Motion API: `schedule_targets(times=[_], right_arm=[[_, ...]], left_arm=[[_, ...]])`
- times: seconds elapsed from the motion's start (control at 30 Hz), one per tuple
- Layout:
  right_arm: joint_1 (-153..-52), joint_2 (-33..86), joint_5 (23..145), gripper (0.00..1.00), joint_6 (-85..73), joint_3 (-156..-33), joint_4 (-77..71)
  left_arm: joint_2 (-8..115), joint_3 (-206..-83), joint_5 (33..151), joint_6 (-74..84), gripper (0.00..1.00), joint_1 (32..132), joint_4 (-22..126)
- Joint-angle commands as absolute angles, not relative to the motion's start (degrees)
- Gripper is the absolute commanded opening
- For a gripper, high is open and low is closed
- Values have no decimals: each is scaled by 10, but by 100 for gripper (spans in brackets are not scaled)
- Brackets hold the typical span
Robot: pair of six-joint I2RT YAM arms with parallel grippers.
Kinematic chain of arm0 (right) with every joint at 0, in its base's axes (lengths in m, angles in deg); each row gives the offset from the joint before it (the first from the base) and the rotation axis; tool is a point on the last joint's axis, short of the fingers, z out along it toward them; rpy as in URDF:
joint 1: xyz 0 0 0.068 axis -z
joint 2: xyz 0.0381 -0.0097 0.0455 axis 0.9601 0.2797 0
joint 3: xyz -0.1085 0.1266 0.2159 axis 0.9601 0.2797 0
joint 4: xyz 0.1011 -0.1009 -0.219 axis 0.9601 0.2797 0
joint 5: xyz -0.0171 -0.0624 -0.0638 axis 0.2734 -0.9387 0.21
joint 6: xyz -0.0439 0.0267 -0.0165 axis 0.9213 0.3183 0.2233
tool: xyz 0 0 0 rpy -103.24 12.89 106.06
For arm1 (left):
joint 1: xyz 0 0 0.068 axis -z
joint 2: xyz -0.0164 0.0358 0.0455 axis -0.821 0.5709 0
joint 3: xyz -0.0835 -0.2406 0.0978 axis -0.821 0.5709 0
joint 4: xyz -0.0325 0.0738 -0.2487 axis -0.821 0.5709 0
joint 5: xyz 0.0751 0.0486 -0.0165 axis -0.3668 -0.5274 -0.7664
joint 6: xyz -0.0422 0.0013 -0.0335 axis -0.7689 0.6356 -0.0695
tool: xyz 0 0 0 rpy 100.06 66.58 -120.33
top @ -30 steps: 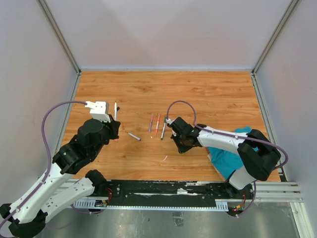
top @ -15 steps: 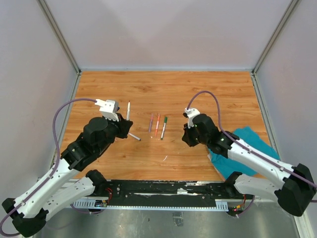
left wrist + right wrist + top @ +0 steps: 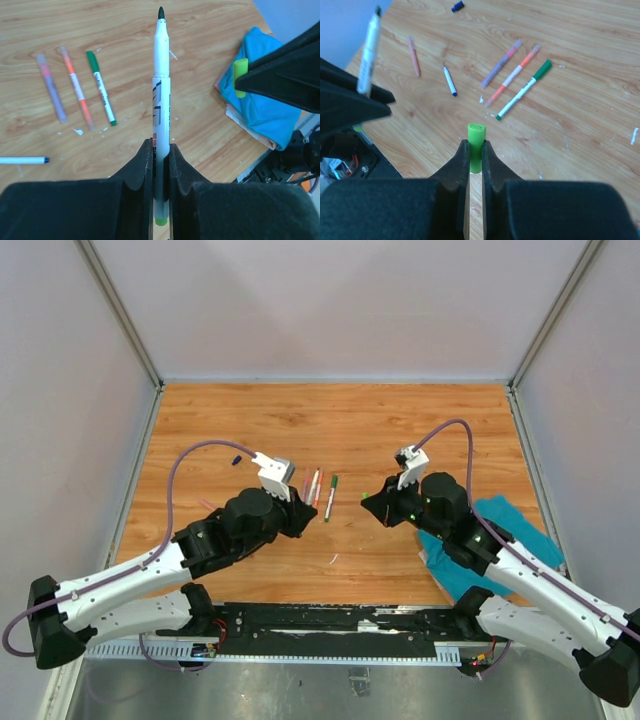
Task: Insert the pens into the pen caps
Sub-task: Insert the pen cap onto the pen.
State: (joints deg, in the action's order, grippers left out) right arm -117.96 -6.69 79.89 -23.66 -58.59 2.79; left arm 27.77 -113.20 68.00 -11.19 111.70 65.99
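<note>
My left gripper (image 3: pixel 160 145) is shut on a white pen (image 3: pixel 161 75) with a light green rear end; its bare dark tip points forward. My right gripper (image 3: pixel 475 145) is shut on a light green pen cap (image 3: pixel 476 140), open end outward. In the top view the two grippers (image 3: pixel 303 512) (image 3: pixel 375 504) face each other above the table's middle, and pen tip and cap (image 3: pixel 240 77) are apart. On the wood lie a purple pen (image 3: pixel 501 64), an orange pen (image 3: pixel 512 76), a capped green pen (image 3: pixel 525 90), a blue-tipped pen (image 3: pixel 450 81) and a pink pen (image 3: pixel 413 56).
A dark blue cap (image 3: pixel 458 6) lies alone toward the far left of the table (image 3: pixel 450 430). A crumpled teal cloth (image 3: pixel 500 530) sits at the near right under the right arm. White walls enclose the table on three sides.
The left arm has swung right to the table's middle with the pen. The right gripper has risen from the table, carrying the green cap, and now faces the left gripper.
</note>
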Motion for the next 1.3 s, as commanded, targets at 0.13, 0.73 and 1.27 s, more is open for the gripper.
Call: schedule_targets(times=[0.13,0.73,1.27], right_arm=[[-1168,-67,858,1,-357,-571,-92],[-1167,-64,883,1,-428,-503,-423],[-1167,-45,888,1,-431,-518,-489]], left_arm=[[294,-1108,629,-125,0,1193,542],[249,-1039,703,-82,1,1217,406],[244,-1043,715,-76,0,1218,410]])
